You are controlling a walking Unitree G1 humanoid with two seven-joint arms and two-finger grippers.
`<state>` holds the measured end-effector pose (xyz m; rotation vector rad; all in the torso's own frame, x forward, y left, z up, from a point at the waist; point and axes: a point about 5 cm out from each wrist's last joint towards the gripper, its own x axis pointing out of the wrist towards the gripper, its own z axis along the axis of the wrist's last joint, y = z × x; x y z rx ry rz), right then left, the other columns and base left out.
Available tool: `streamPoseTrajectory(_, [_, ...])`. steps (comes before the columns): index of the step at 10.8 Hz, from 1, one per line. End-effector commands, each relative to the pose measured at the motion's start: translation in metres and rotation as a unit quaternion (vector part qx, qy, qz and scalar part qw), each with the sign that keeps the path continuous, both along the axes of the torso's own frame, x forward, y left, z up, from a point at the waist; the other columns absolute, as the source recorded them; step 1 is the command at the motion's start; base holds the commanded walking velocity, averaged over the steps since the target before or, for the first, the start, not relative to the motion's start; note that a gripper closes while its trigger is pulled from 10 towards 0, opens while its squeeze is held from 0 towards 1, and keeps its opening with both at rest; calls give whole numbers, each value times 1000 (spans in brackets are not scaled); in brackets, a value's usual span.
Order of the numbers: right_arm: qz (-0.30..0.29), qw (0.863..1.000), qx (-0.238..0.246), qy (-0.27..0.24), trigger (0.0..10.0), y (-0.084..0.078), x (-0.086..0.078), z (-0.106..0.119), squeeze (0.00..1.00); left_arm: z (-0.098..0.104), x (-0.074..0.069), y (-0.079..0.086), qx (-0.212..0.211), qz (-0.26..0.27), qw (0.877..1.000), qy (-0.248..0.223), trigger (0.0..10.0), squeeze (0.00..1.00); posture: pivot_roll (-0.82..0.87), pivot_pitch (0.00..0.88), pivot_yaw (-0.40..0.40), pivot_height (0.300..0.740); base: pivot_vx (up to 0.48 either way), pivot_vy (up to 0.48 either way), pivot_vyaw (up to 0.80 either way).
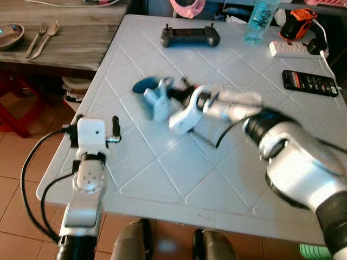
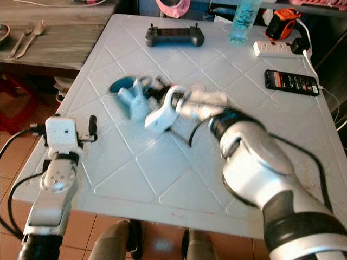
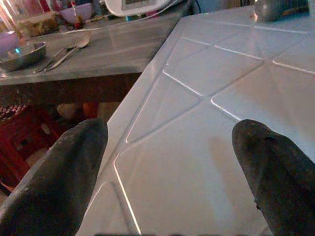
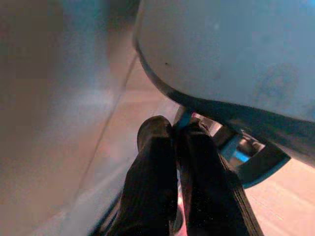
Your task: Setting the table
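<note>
While the right arm reaches across the white counter, its right gripper sits over the middle of the surface, blurred in both eye views, with a dark teal object just at its tip. From the right wrist view the two black fingers are pressed together with a thin sliver of teal pinched between them, so the gripper reads as closed narrow on the edge of that teal piece (what the piece is I cannot tell; it looks like a mug with a handle, and a large pale blue-grey surface looms right over the fingers).

The left gripper rests near the counter's left edge, fingers spread wide and holding nothing, pointing out over the bare surface.

On the wooden side table to the robot's left lie a bowl, a fork and a spoon, well apart from both arms.

What matters most for the next move, I judge, is that the teal object lies beyond and slightly left of the right gripper's tip, along the arm's own line, so the right arm is the one in contact, while the left gripper is near but off to the side.
</note>
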<state>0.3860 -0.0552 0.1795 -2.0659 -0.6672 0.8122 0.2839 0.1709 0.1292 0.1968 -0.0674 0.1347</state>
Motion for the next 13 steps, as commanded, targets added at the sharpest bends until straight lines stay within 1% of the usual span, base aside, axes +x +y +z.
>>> streamPoseTrajectory(1, [17,998,-48,28,10000,-6,-8,-22,0,-3,0,0,-4,1,1000,4,10000,0,12,105,-3,740,0,0,0])
streamPoseTrajectory(2, [29,997,-51,47,10000,-6,-12,-29,816,-5,-1,-1,-7,-2,1000,4,10000,0,9,107,-7,740,0,0,0])
streamPoseTrajectory(3, [33,997,-52,50,10000,-6,-14,-31,1000,-5,-1,-2,-9,-2,1000,5,10000,0,10,105,-7,740,0,0,0])
streamPoseTrajectory(5, [57,997,-51,32,10000,-6,-15,-30,1000,-6,-2,-2,-11,-3,1000,6,10000,0,10,109,-5,740,0,0,0])
streamPoseTrajectory(6, [75,996,-48,30,10000,-2,-17,-27,1000,-7,-2,-2,-11,-4,1000,7,10000,0,9,107,-7,740,0,0,0])
streamPoseTrajectory(7, [90,995,-46,22,10000,3,-17,-21,1000,-6,-1,-2,-11,-6,1000,7,10000,0,8,108,-6,740,0,0,0])
streamPoseTrajectory(8, [111,993,-34,10,10000,10,-17,-11,1000,-6,0,-4,-11,-6,1000,6,10000,0,8,109,-11,740,0,0,0])
streamPoseTrajectory(9, [117,993,-20,7,10000,13,-17,-4,1000,-6,0,-4,-12,-5,1000,5,10000,0,9,109,-13,740,0,0,0])
streamPoseTrajectory(10, [125,992,-4,6,10000,15,-17,3,431,-7,-1,-3,-13,-2,1000,6,10000,0,8,109,-14,740,0,0,0])
streamPoseTrajectory(11, [138,990,16,8,10000,18,-19,9,0,-8,-2,-4,-14,-2,1000,8,10000,0,10,107,-17,740,0,0,0])
streamPoseTrajectory(13, [173,984,45,8,10000,24,-26,19,0,-8,-2,-3,-13,-3,1000,8,10000,0,8,109,-13,740,0,0,0])
